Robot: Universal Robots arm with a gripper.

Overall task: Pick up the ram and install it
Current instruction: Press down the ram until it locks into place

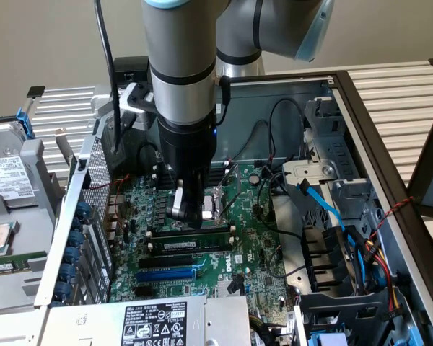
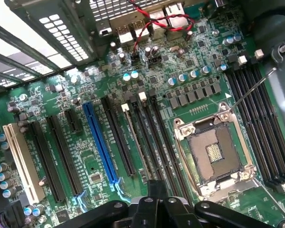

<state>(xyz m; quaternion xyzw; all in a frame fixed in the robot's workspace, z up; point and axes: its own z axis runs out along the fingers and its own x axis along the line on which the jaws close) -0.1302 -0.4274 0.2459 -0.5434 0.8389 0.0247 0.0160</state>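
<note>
Hovering tool (image 1: pixel 190 209) above seated ram (image 1: pixel 195 244)

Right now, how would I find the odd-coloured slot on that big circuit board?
Look into the open computer case at the green motherboard lying on its floor. A row of long parallel slots crosses the board. The blue slot is the one bright blue strip among them, and the slots on either side of it are black.
</note>
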